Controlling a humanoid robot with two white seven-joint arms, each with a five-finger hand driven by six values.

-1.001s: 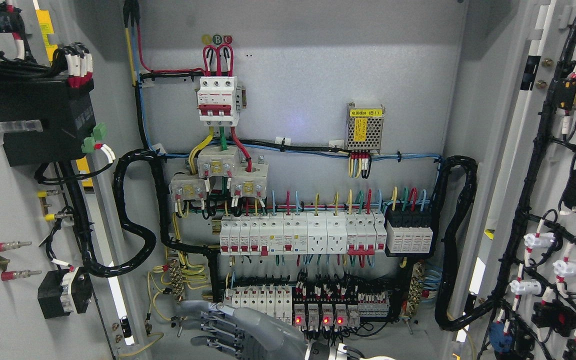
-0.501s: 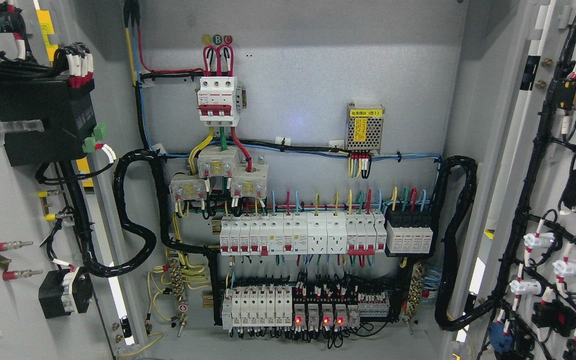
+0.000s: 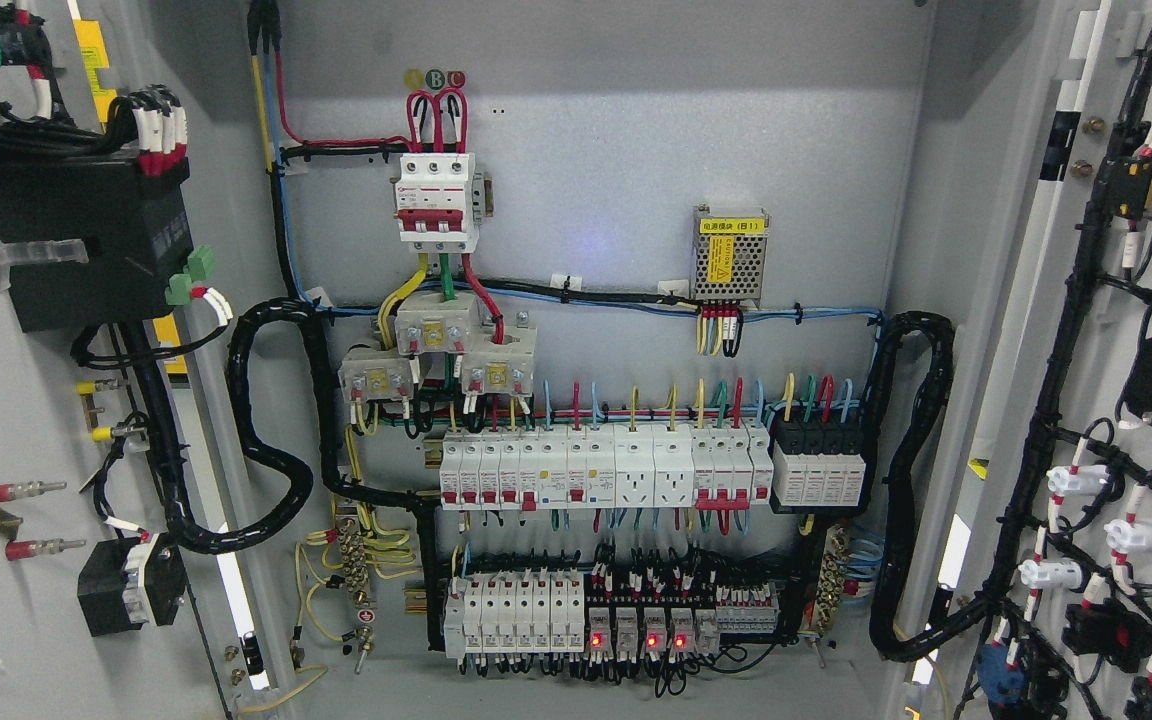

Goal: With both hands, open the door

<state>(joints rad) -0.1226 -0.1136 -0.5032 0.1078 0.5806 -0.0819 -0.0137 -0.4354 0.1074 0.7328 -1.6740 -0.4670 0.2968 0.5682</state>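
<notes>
Standing open, both doors (image 3: 16, 560) expose the breakers (image 3: 526, 470).

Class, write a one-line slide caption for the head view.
Both cabinet doors, left door and right door, stand open on the wired breaker panel; no hand shows.

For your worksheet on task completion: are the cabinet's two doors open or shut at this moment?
Open. The left door and right door are swung outward, inner wiring facing the camera, exposing the breakers.
</notes>
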